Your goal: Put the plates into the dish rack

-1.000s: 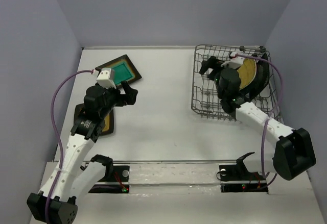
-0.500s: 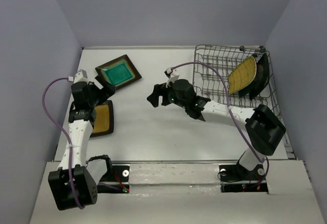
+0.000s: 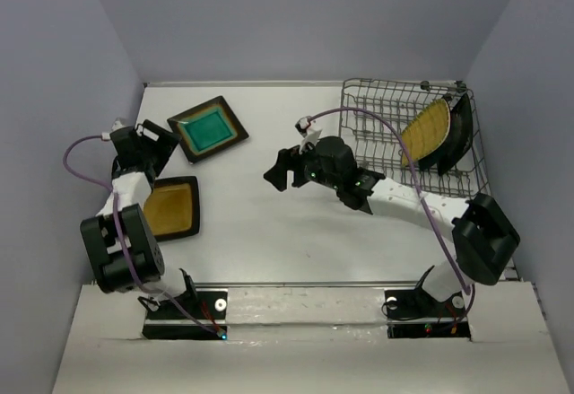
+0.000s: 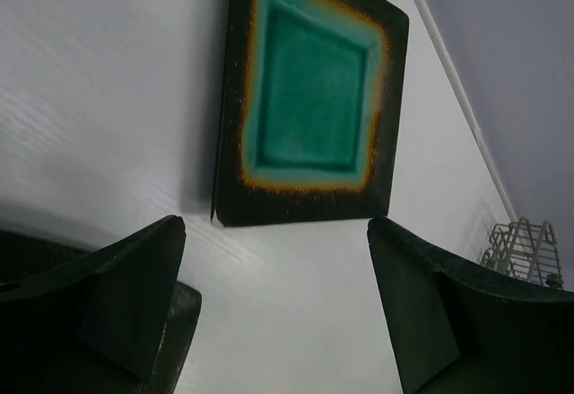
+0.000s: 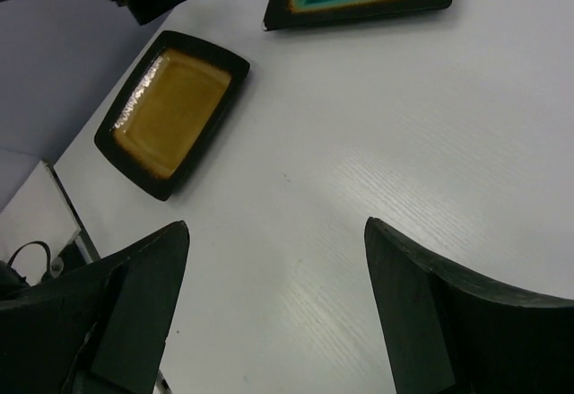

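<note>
Plates, then: where do they lie?

Two stand on edge in the dish rack (image 3: 377, 156) at the upper right of the overhead view: the yellow ribbed plate (image 3: 424, 131) and a dark plate (image 3: 457, 129) behind it. Two lie flat on the table (image 3: 269, 232) at the left, the teal-centred plate (image 3: 208, 127) above and the mustard-centred plate (image 3: 170, 207) below it. I cannot find a fifth.

Which one is in hand?

The teal-centred one, I judge. The left gripper (image 4: 276, 228) faces its near edge with jaws spread wide and nothing in them.

How should it be taken?

It lies flat, so one finger must go low to catch under the rim and the other come down on top. Bite near a corner and close slowly, because the glaze looks slippery.

And the right gripper (image 5: 276, 226)?

It hangs over bare table mid-frame, also wide open and empty, and sits between that plate and the rack. The carry should pass clear of it, or hand over there. Then the plate should be stood upright between free tines, apart from the yellow one.
</note>
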Controlling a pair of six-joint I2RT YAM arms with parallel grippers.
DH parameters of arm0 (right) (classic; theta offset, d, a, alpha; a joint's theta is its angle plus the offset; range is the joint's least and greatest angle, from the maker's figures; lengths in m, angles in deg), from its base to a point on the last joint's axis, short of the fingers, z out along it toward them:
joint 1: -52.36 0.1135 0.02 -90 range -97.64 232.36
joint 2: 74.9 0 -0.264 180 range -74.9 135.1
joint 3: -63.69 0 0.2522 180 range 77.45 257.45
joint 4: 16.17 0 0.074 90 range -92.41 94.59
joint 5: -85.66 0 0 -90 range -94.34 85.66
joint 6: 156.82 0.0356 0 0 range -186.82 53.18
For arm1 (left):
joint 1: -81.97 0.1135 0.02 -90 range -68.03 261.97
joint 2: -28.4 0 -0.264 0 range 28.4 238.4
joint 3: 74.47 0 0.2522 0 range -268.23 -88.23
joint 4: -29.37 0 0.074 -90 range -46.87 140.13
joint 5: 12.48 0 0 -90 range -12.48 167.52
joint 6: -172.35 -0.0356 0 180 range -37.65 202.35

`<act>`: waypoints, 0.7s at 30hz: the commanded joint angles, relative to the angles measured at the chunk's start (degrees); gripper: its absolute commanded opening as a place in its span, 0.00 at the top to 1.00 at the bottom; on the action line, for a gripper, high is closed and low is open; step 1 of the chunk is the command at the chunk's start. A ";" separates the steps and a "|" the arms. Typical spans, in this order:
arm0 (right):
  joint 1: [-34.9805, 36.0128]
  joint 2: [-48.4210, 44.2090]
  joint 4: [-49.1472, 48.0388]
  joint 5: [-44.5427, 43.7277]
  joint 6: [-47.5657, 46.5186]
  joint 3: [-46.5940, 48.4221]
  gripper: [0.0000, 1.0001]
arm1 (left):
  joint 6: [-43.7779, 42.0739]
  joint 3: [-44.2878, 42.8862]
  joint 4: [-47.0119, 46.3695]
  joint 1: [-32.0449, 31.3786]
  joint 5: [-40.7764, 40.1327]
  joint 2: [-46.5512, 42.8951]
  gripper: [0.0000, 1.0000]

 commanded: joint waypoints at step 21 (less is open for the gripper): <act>0.09 -9.47 -3.05 5.08 -6.76 -6.05 0.16 | -1.93 -24.29 -3.76 -3.10 0.43 33.03 0.24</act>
